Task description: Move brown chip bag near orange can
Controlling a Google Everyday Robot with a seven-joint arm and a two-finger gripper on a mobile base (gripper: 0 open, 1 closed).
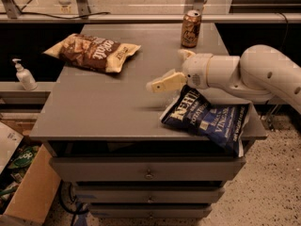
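Gripper [167, 76] hangs spread and empty over the grey table [103, 107], so you reach left and back for the crinkly brown chip bag [91, 52], lying lengthwise across the far-left corner, well apart from the small copper-orange metal can [191, 28].

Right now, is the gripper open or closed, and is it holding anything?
Gripper: fingers open, holding nothing, over the table between the brown chip bag and the blue bag.
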